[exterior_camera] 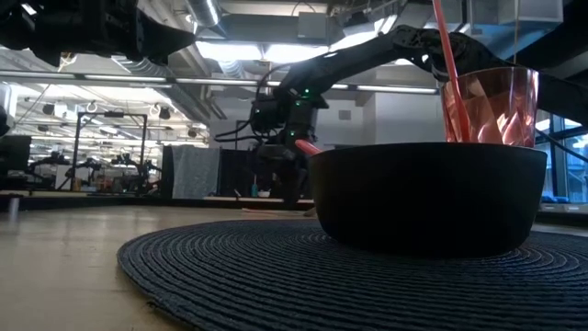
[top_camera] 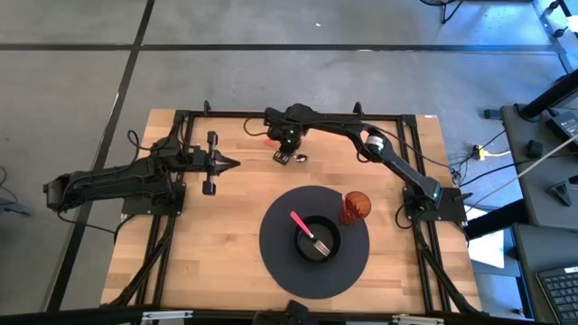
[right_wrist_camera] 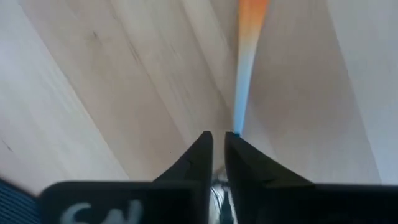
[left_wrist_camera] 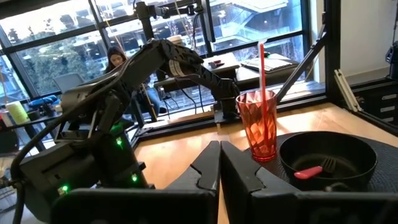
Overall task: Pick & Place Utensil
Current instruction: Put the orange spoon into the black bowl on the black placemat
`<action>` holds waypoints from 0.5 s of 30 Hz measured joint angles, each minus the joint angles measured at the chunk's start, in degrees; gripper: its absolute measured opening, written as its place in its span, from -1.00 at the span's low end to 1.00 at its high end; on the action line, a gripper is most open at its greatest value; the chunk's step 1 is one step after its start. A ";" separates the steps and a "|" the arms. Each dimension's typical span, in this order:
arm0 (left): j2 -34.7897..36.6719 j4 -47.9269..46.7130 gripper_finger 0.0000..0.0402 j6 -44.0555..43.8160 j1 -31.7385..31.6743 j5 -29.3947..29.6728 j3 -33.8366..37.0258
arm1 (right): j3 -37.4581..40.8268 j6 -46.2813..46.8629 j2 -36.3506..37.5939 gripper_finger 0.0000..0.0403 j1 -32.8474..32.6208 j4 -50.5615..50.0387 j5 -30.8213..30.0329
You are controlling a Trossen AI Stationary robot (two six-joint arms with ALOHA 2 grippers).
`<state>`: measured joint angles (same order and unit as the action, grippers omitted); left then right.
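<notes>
Wooden table [top_camera: 217, 226]: the carrier of everything I see; a black frame runs along its edges.
Left arm: waiting high over the left side of the table, pointing toward the middle.
Right arm: reaching from the right edge across to the middle of the far edge.
Round dark placemat [top_camera: 275, 262]: woven, lying at the middle of the near edge.
Black bowl [exterior_camera: 427, 198]: standing on the placemat, about at its centre.
Red tumbler [top_camera: 355, 206]: upright on the right rim of the placemat, just beside the bowl, with a pink straw [left_wrist_camera: 262, 68] standing in it.
Left gripper [left_wrist_camera: 219, 144]: closed, the two dark fingers pressed together and holding nothing.
Right gripper [right_wrist_camera: 217, 134]: down at the table surface near the far edge, right over the utensil; I cannot tell from here whether it is open, closed or gripping.
Orange-handled utensil [right_wrist_camera: 242, 81]: the task's thing, lying on bare wood near the middle of the far edge, well apart from the placemat; its handle runs out ahead of the right gripper, blue near the tips and orange farther off.
Pink-handled fork [top_camera: 302, 224]: resting in the bowl, handle leaning on the rim.
</notes>
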<state>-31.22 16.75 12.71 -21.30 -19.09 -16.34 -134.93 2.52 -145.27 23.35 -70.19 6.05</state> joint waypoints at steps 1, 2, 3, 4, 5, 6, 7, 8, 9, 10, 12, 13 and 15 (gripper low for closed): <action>0.00 -0.02 -0.98 0.00 0.00 0.00 0.00 | 0.00 0.00 0.00 -0.75 0.00 -0.60 -0.05; 0.00 0.00 -0.98 0.00 -0.01 0.00 0.00 | 0.00 -0.01 0.03 -0.70 0.02 -1.17 -0.05; 0.00 -0.01 -0.98 0.00 0.00 0.00 0.00 | 0.00 -0.13 0.07 -0.65 0.03 -1.70 -0.10; 0.00 -0.02 -0.98 0.00 0.00 0.00 0.00 | 0.00 -0.27 0.07 -0.60 0.03 -2.05 -0.29; 0.00 -0.02 -0.97 0.00 0.00 0.00 0.00 | 0.00 -0.33 0.07 -0.55 0.00 -2.12 -0.97; 0.00 -0.05 -0.97 0.00 -0.01 0.00 0.00 | 0.00 -0.35 0.07 -0.50 0.00 -2.01 -2.05; 0.00 -0.14 -0.97 0.00 -0.01 -0.02 0.00 | 0.01 -0.35 0.07 -0.45 0.00 -1.79 -3.34; 0.00 -0.27 -0.96 0.00 0.00 0.00 0.00 | 0.24 -0.38 0.09 -0.41 0.00 -1.26 -4.27; 0.00 -0.33 -0.96 0.00 0.00 -0.01 0.00 | 0.28 -0.65 0.09 -0.37 0.00 -1.18 -4.73; 0.00 -0.33 -0.96 0.00 0.00 0.00 0.00 | 0.34 -1.09 0.09 -0.35 0.00 -1.27 -4.87; 0.00 -0.33 -0.97 0.00 -0.01 -0.01 0.00 | 0.37 -1.47 0.09 -0.32 0.02 -1.25 -4.97; 0.00 -0.33 -0.97 0.00 0.00 -0.02 0.00 | 0.37 -1.46 0.08 -0.32 0.03 -1.15 -4.98; 0.00 -0.33 -0.98 0.00 -0.01 -0.02 0.00 | 0.38 -1.53 0.00 -0.32 0.05 -1.07 -4.97</action>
<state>-31.22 16.43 12.71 -21.31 -19.11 -16.34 -134.55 0.99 -145.28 23.40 -71.26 1.08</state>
